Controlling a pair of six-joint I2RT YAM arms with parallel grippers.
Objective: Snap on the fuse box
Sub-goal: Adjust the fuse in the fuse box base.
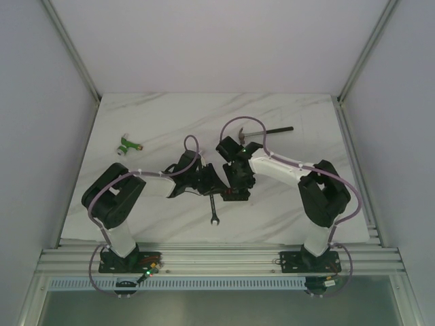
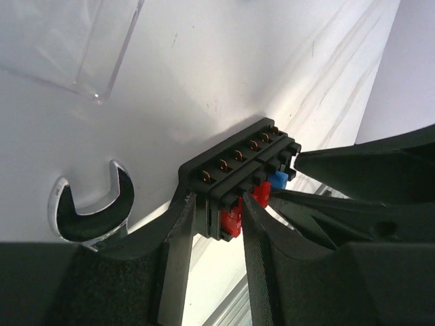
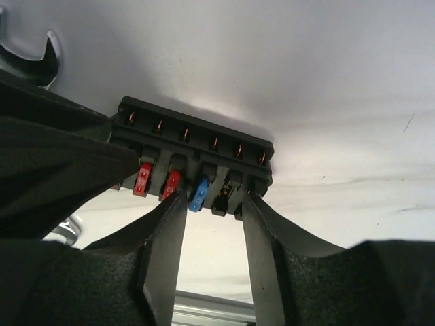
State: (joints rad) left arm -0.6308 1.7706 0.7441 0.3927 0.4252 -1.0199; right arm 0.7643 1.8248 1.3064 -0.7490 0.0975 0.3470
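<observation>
The fuse box (image 2: pixel 234 166) is a small black box with red and blue fuses showing on its top, resting on the white table. My left gripper (image 2: pixel 216 204) is opening at one end of it, a finger on each side. From the other side, my right gripper (image 3: pixel 212 200) stands open, its fingertips (image 3: pixel 173 204) against the fuse face of the fuse box (image 3: pixel 197 139), with the blue fuse and a black slot between them. The clear cover (image 2: pixel 68 47) lies flat on the table beyond. From above, both grippers (image 1: pixel 228 183) meet mid-table and hide part of the box.
A steel wrench (image 1: pixel 213 207) lies just left of the box, its open end (image 2: pixel 92 210) beside my left finger. A green-and-white connector (image 1: pixel 126 145) sits at the left. A dark long-handled tool (image 1: pixel 272 130) lies at the back. Aluminium rails (image 1: pixel 217 261) edge the near side.
</observation>
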